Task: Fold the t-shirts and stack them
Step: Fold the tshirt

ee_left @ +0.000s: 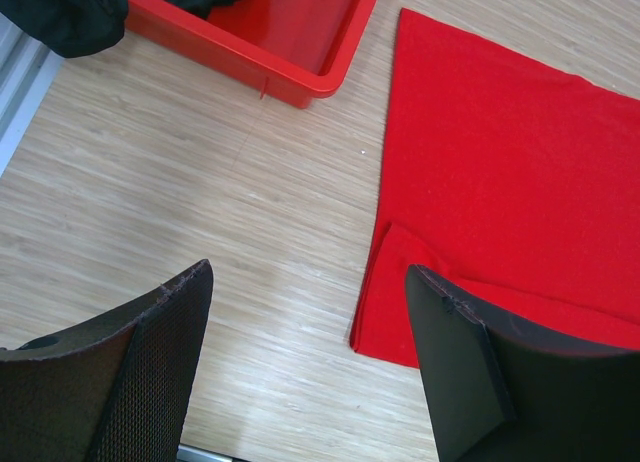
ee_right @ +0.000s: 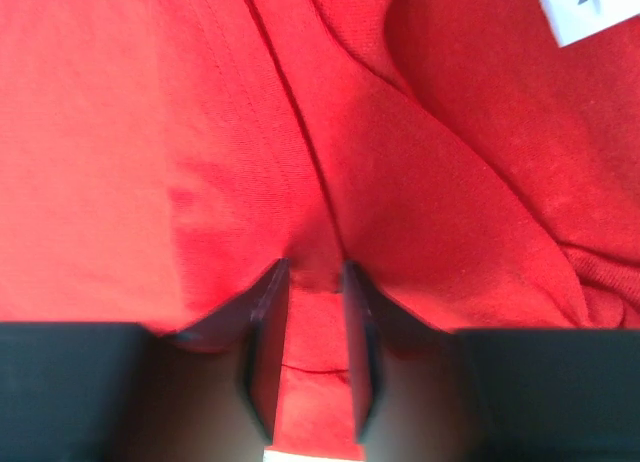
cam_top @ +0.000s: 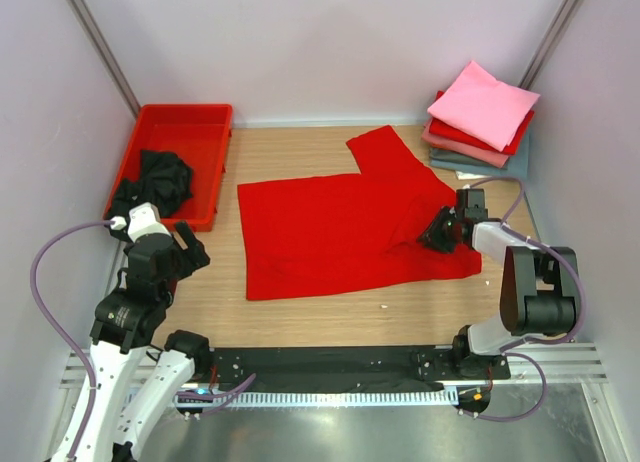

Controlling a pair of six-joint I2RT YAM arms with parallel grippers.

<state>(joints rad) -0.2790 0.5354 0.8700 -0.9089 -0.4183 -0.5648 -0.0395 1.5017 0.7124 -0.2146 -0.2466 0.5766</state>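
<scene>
At worktop point(cam_top: 300, 317) centre: red t-shirt point(cam_top: 330, 227) spread flat; right gripper point(ee_right: 315, 272) closing on cloth ridge near its right edge — likely hold for folding over; left gripper point(ee_left: 310, 272) spread, empty, beside shirt's near-left corner.

Tray point(cam_top: 196, 148) back left, spread shirt point(cam_top: 330, 227) centre, stack point(cam_top: 481, 108) back right

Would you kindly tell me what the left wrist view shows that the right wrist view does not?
Only the left wrist view: the red tray, the black t-shirt draped over its rim, bare wooden table, and the open left pincer. Only the right wrist view: the white neck label and the right pincer closing on a fold of cloth. Both: the bright red t-shirt.
</scene>
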